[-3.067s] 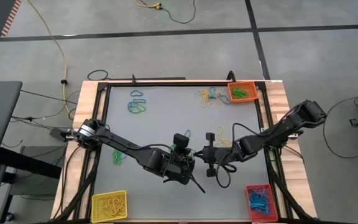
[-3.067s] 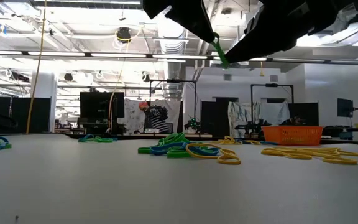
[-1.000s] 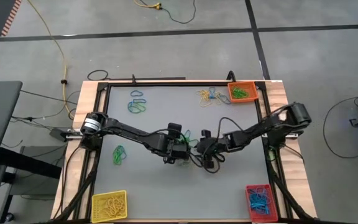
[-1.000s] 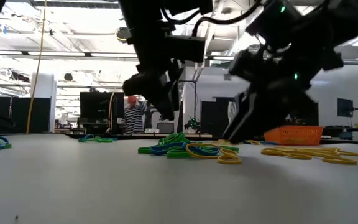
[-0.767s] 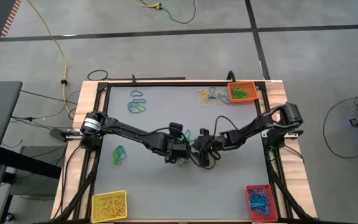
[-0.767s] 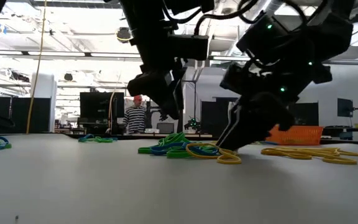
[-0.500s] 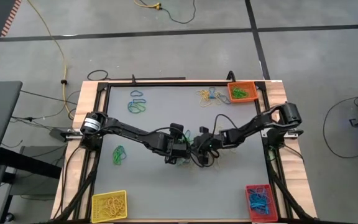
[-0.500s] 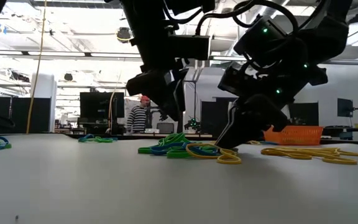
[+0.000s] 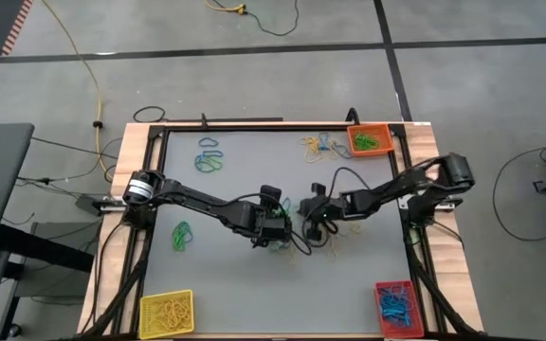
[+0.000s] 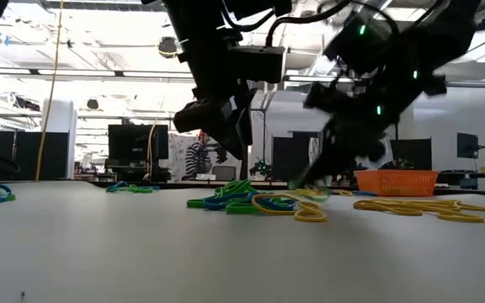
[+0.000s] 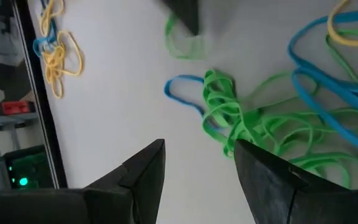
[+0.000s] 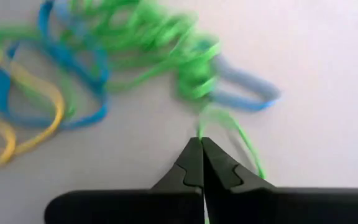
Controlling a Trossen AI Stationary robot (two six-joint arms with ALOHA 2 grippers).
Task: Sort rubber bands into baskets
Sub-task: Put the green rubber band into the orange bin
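Note:
A tangle of green, blue and yellow rubber bands (image 9: 285,239) lies at the table's middle (image 10: 251,202). My left gripper (image 11: 197,163) hovers open above the green part of this tangle (image 11: 241,124), touching nothing. My right gripper (image 12: 201,142) is shut on a thin green band at the tangle's right side (image 9: 309,225). The orange basket (image 9: 369,140) stands at the far right corner, the yellow basket (image 9: 166,313) at the near left and the red basket (image 9: 395,308) at the near right. My right gripper pinches one strand of a green rubber band (image 12: 199,129) at the very tips of its two fingers. The fingers slant down from the table's right side. The band's loop (image 12: 241,137) runs out from the tips beside the green clump; whether it is clear of the table I cannot tell.
More loose bands lie at the far left (image 9: 209,159), at the left (image 9: 180,237) and beside the orange basket (image 9: 317,146). Yellow bands (image 10: 419,206) lie in front of the orange basket (image 10: 396,181). A dark frame (image 9: 254,125) rims the table.
My right gripper has shut on a green band at the tangle, then drawn back a little toward the table's right edge and slightly up, pulling the band's loop out of the clump. My left gripper has opened above the tangle.

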